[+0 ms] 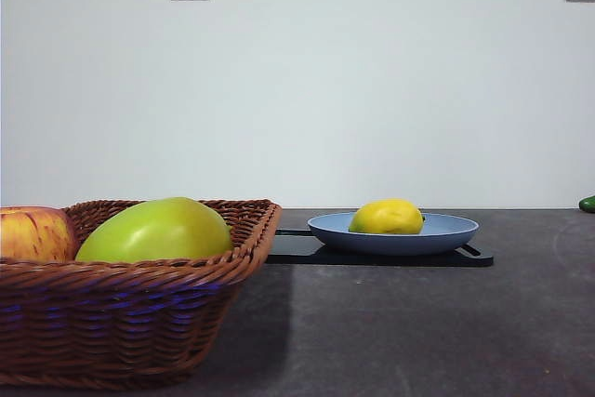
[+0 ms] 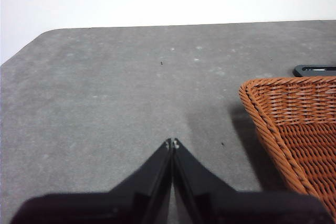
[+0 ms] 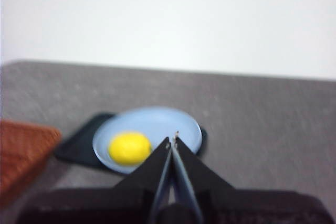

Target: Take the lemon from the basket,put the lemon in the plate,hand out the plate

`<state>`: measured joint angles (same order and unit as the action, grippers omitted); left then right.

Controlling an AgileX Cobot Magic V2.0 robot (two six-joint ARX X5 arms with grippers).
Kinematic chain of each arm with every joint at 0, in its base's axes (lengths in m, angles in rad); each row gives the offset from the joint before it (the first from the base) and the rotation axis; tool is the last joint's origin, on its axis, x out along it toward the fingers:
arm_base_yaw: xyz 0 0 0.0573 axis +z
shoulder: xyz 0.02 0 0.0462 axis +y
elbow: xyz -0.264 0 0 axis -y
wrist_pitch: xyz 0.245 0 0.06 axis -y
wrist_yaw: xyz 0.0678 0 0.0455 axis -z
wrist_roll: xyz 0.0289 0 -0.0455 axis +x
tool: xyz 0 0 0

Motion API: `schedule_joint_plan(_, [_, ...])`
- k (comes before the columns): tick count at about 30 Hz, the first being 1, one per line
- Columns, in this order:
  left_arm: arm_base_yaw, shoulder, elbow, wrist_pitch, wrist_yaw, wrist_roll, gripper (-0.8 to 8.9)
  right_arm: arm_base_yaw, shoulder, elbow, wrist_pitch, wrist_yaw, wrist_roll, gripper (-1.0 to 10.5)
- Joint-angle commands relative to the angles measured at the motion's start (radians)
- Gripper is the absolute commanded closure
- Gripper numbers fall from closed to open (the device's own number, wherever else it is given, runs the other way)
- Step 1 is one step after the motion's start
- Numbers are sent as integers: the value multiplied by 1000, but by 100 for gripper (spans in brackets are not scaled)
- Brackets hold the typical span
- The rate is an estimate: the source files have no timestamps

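Right gripper (image 3: 173, 139) hangs above the table with its jaws pressed together and nothing between them; we see the plate (image 3: 157, 124) below and just ahead of the tips in the right wrist view, which is blurred. Left gripper (image 2: 172, 142) is likewise closed and empty, over bare table (image 2: 105, 103) beside the basket (image 2: 294, 114), well apart from the plate.

We locate the lemon (image 1: 387, 218) already lying in the plate (image 1: 446, 232), off-centre toward the basket side. The plate sits on a flat black tray (image 1: 307, 250), near the basket (image 1: 130, 323), which holds a large yellow-green fruit (image 1: 156, 230) and a red-yellow apple (image 1: 33, 234). No arm shows in the front view.

We judge the remaining step to be handing out the plate. The plate looks rigid, shallow and light, with a raised rim; its matte surface should offer fair friction. We would take hold at the rim, one jaw above and one below, on the side away from the lemon and nearest the right gripper. The jaws must open first.

We expect the lemon, being oval and loose, to roll if the plate tilts, so we advise a level lift. A single-edge grip loads the plate unevenly; the lemon's weight on the far side may cause it to droop.
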<state>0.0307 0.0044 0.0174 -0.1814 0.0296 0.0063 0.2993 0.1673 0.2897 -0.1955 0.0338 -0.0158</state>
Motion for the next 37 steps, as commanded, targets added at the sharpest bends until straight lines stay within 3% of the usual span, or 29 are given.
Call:
schedule_joint_plan(1, [3, -2, -11, 9, 0, -6, 805, -100, -57, -59, 13, -90, -8, 944])
schedule_joint_plan(10, [3, -2, -11, 9, 0, -6, 805, -246, -151, -227, 16, -113, -1, 944])
schedule_joint_plan(37, [3, -2, -11, 9, 0, -6, 805, -253, -168, -282, 38, -110, 21, 943])
